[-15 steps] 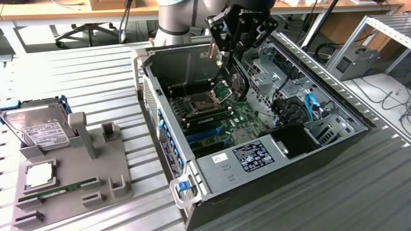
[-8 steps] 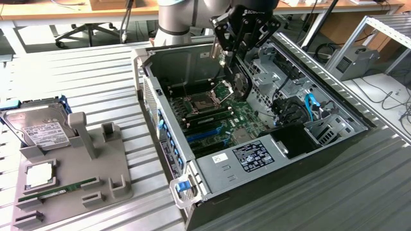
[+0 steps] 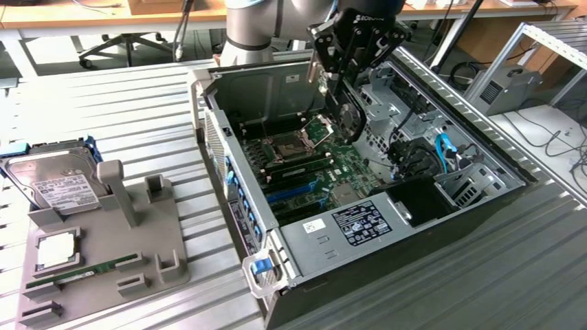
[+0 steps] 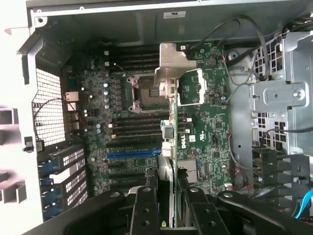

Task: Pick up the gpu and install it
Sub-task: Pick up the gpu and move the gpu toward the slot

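One clean seating, I judge, needs the gpu [image 3: 351, 120] brought level, its connector edge squared over the blue slot [image 4: 132, 154], then pressed straight down without tilt. Partly closed, the end effector [image 4: 168, 196] clamps the gpu by one end, so it hangs, fan end [image 4: 168, 61] lowest, above the motherboard [image 4: 210, 122] inside the open computer case [image 3: 229, 89].

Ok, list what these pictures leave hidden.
1. Exterior view: the motherboard patch behind the gpu, hidden by the card and the gripper.
2. Wrist view: the gpu's fan face, card seen edge-on.
3. Exterior view: hard drive label text, too small.
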Motion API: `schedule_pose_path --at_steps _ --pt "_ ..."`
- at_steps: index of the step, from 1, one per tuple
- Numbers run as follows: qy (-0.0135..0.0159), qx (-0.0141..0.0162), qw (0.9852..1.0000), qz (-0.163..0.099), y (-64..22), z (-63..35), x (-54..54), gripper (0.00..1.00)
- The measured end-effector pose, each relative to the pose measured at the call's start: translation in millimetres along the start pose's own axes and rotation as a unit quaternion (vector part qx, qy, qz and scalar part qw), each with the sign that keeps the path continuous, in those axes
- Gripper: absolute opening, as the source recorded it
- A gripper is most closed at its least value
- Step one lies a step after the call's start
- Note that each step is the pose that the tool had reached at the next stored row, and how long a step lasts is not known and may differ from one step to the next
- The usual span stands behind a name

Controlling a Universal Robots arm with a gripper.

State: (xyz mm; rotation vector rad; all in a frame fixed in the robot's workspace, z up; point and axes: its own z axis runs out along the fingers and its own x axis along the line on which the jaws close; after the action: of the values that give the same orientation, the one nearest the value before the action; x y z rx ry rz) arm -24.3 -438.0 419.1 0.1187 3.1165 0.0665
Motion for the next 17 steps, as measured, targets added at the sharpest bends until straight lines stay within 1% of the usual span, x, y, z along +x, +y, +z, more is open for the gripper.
schedule_pose_path --at_steps 2,5,6,17 --pt "0.0001 0.0001 1.0 0.0 0.7 1.2 -3.4 0.26" --pt "-0.0001 0.0025 1.0 0.0 2.1 4.4 -8.6 0.26" --pt "-0.0001 0.0035 1.0 0.0 2.3 6.1 -9.0 0.26" --pt "-0.0004 0.0066 1.0 0.0 2.8 13.5 -12.8 0.26"
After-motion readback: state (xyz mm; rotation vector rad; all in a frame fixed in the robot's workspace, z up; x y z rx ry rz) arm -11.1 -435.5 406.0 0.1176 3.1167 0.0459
